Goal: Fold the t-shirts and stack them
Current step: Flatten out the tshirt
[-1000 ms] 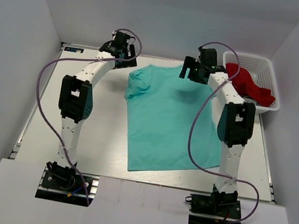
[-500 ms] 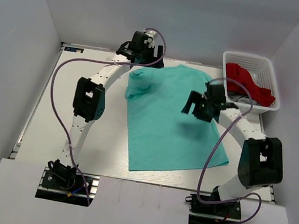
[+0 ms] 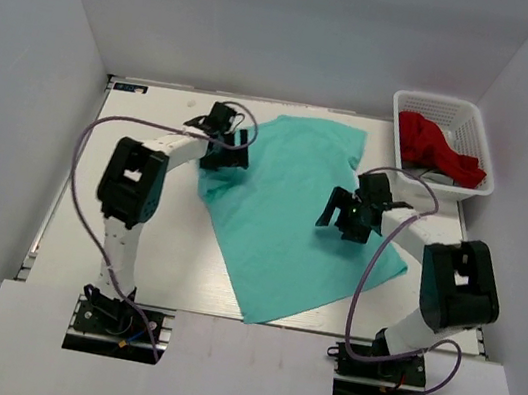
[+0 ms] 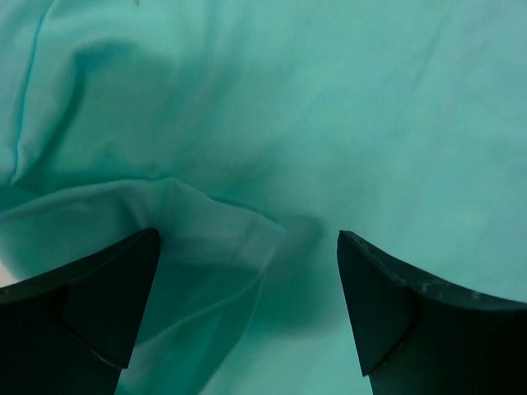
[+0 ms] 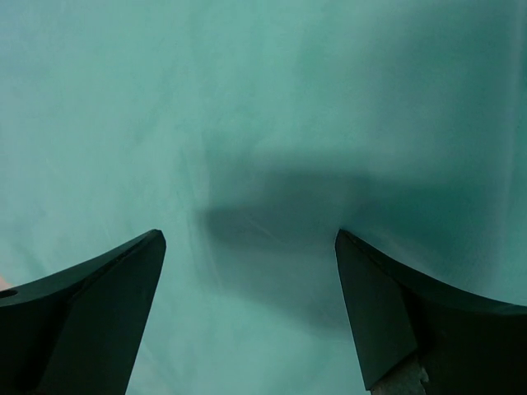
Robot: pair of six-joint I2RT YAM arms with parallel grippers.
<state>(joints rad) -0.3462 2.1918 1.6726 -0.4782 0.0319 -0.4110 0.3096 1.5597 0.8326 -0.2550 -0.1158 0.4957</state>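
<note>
One turquoise-green t-shirt [image 3: 280, 226] lies spread out and skewed on the white table [image 3: 150, 239], its hem corner pointing toward the front edge. My left gripper [image 3: 224, 146] hovers over the shirt's upper left part, jaws open. In the left wrist view a soft fold of the t-shirt [image 4: 206, 222] lies under the open left gripper [image 4: 248, 237], nothing pinched. My right gripper [image 3: 347, 215] stands open low over the shirt's right middle. In the right wrist view only smooth flat t-shirt cloth [image 5: 263, 99] shows beneath the right gripper [image 5: 249, 235].
A white plastic basket [image 3: 486, 154] stands at the back right corner with red cloth [image 3: 433, 145] piled in it. White walls close in the left, back and right sides. Purple cables loop off both arms.
The left gripper came from the back edge toward the front and down onto the shirt's left part. The right gripper moved from the collar to the right middle. The shirt lies turned and shifted.
</note>
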